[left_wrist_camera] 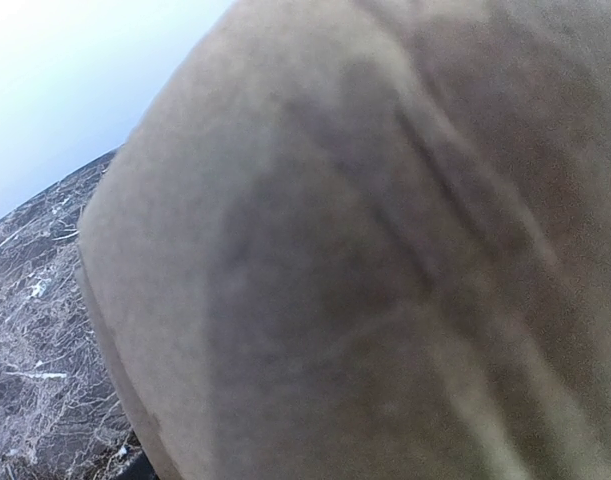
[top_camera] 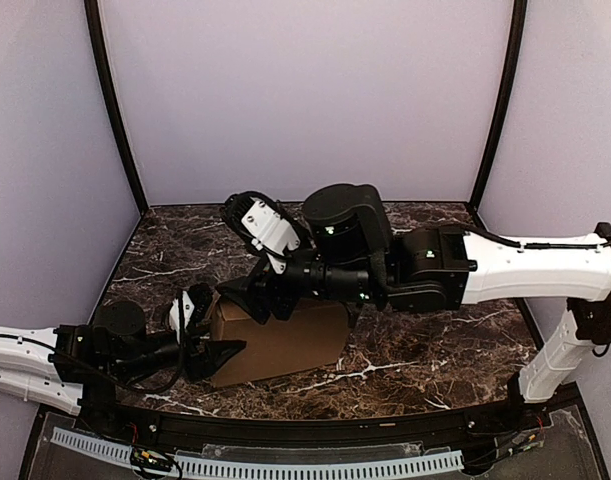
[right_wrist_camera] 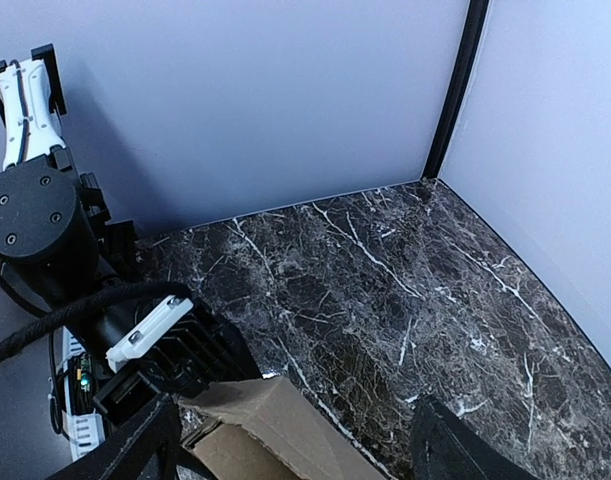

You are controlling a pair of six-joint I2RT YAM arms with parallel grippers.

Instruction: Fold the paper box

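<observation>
Paper box (top_camera: 285,345) on table (top_camera: 425,350); right jaws spread over it, left jaws unclear; best pressed squarely, steadily.

This looks like a robotics lab test cell rather than a home or shop. A white-and-black left arm (top_camera: 25,360) and a matching right arm (top_camera: 530,268) are mounted at the near edge of a dark, marble-patterned table (top_camera: 435,350). Plain lilac panels (top_camera: 305,90) joined by black corner posts (top_camera: 115,110) enclose the table on three sides. A perforated white rail (top_camera: 285,465) runs along the front.
</observation>
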